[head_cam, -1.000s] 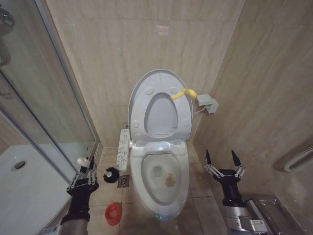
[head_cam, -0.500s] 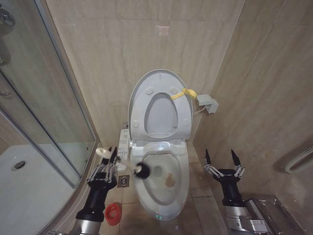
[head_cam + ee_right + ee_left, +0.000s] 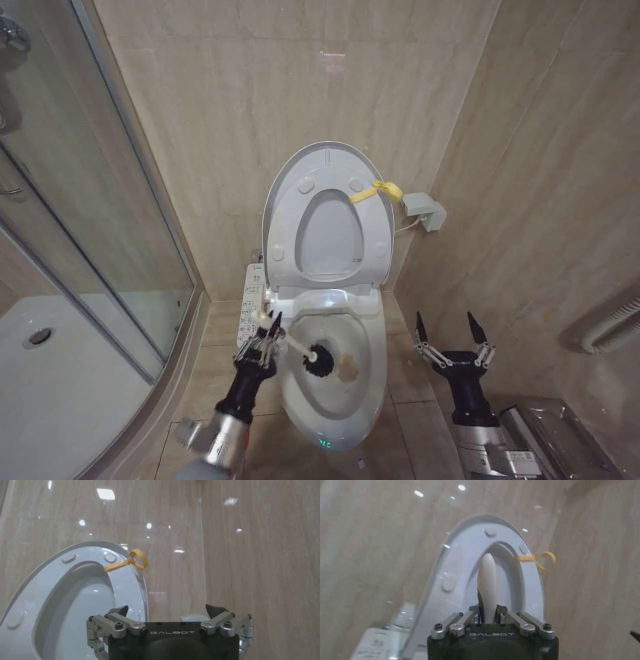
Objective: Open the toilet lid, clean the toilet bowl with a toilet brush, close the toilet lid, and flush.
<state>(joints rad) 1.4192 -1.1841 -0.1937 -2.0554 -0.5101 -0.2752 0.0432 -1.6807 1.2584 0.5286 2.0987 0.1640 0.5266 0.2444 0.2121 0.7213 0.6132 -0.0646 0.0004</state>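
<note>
The toilet lid (image 3: pixel 325 215) stands raised against the wall, a yellow strap (image 3: pixel 381 190) on its edge. Below it lies the toilet bowl (image 3: pixel 345 400), with a brownish stain (image 3: pixel 349 369) inside. My left gripper (image 3: pixel 266 342) is at the bowl's left rim, shut on the white handle of the toilet brush (image 3: pixel 296 348). The brush's black head (image 3: pixel 320 361) is inside the bowl beside the stain. In the left wrist view the gripper (image 3: pixel 489 612) clamps the handle (image 3: pixel 488 579) before the lid (image 3: pixel 465 577). My right gripper (image 3: pixel 444 327) (image 3: pixel 169 612) waits open, right of the bowl.
A glass shower screen (image 3: pixel 100 200) and a white shower tray (image 3: pixel 50 390) take up the left. A long white button panel (image 3: pixel 250 300) runs along the bowl's left side. A grey box (image 3: pixel 425 211) hangs on the wall by the strap. Tiled walls close in behind and right.
My left gripper has carried the brush from the floor left of the toilet rightward over the rim, and its head is now in the bowl. The right arm has barely moved.
</note>
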